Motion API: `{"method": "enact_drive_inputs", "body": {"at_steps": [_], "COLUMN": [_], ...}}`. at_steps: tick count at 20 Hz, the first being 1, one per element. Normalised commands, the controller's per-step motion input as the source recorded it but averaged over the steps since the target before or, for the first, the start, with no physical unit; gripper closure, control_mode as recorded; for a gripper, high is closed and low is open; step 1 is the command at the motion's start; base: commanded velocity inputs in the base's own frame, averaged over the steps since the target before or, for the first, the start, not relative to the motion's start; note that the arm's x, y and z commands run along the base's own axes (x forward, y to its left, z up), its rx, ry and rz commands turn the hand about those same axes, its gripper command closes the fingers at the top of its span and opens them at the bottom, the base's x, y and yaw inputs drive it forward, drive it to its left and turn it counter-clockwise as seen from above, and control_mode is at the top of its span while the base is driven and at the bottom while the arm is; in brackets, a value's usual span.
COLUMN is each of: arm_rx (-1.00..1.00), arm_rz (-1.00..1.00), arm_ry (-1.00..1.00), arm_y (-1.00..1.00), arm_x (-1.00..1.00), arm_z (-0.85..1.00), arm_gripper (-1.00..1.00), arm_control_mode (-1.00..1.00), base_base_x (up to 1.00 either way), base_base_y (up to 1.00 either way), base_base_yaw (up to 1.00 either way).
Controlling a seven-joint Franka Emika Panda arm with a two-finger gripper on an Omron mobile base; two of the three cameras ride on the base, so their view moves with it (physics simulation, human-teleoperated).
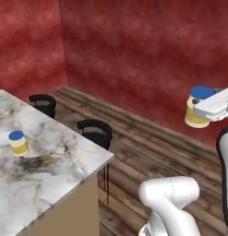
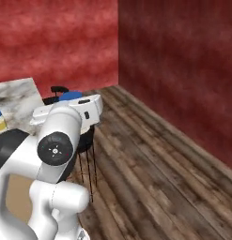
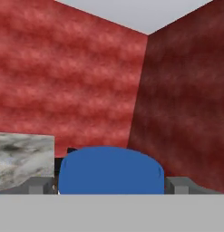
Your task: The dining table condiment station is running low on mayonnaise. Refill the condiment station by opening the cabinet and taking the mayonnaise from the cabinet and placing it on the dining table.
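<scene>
Red mottled walls meet in a corner above a dark plank floor in the left base view, where the dining table (image 1: 46, 170), a white-grey marble slab with dark smudges on a plain tan base, fills the lower left with two black round stools (image 1: 94, 131) beside it. A second small pale-yellow jar with a blue lid (image 1: 18, 143) already stands on the marble. At the right edge the white arm's gripper (image 1: 198, 110) is clamped around the mayonnaise (image 1: 197, 108), a pale-yellow jar with a blue screw lid, held in the air well apart from the table.

From the right base view, the jar's blue lid (image 2: 70, 96) peeks over the white hand, with the marble corner (image 2: 16, 96) off to its left.

Along the hand view, the blue lid (image 3: 111, 170) sits between the two fingertips (image 3: 38, 185), marble (image 3: 22, 161) off at left.

Judging by this, the carry is in hand; next the jar must travel over the marble, come down upright and be released.
</scene>
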Motion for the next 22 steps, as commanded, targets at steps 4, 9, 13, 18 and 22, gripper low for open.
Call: {"method": "enact_drive_inputs", "body": {"at_steps": [4, 9, 13, 18, 22], "arm_rx": [0.00, 0.00, 0.00, 0.00, 0.00], "arm_rz": [0.00, 0.00, 0.00, 0.00, 0.00], "arm_ry": [0.00, 0.00, 0.00, 0.00, 0.00], "arm_y": [0.00, 0.00, 0.00, 0.00, 0.00], "arm_x": [0.00, 0.00, 0.00, 0.00, 0.00], "arm_z": [0.00, 0.00, 0.00, 0.00, 0.00], "arm_gripper": [1.00, 1.00, 1.00, 1.00, 1.00], "arm_control_mode": [1.00, 1.00, 1.00, 1.00, 1.00], "base_base_x": [0.88, 0.95, 1.00, 1.00, 0.98], "base_base_y": [-0.88, -0.81, -0.65, -0.58, -0.62], "base_base_yaw": [0.37, 0.37, 0.41, 0.45, 0.44]}}
